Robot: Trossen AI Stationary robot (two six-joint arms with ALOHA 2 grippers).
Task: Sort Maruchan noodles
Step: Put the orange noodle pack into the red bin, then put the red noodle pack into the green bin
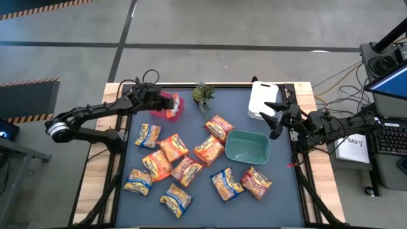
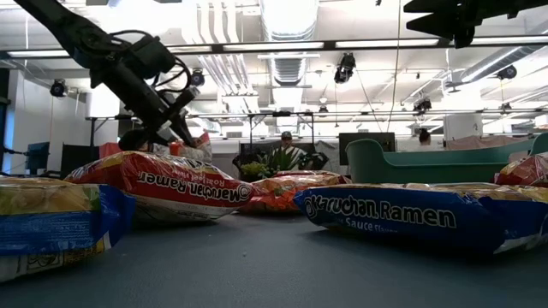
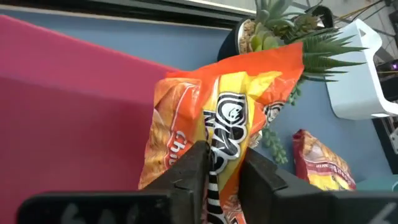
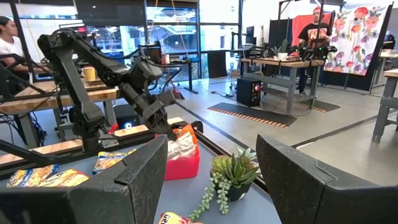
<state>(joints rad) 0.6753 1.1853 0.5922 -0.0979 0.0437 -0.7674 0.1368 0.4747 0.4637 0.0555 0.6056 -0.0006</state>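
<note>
Over the red bin [image 1: 176, 105] at the table's far left corner, the left gripper [image 1: 164, 102] hangs clamped on an orange packet [image 3: 230, 124] of Maruchan noodles, its two fingers [image 3: 193, 171] pinching the wrapper near one end so that the rest stands free above them; the packet sits at the bin's mouth, and whether it touches the rim cannot be told. To finish this step well, judged from these views, the packet should be brought squarely over the bin's opening and lowered before the fingers part, since a crinkly wrapper held by one end may swing and catch on the wall; the small green plant [image 1: 203, 95] stands just beside the bin and should be kept clear of the wrist. About a dozen other packets [image 1: 184, 168] lie scattered on the dark mat [image 1: 283, 203], several overlapping, near a green bin [image 1: 247, 147] and a white bin [image 1: 262, 98]; the right gripper [image 1: 277, 117] waits near the white bin at the table's right edge, its fingers spread apart and holding nothing.
</note>
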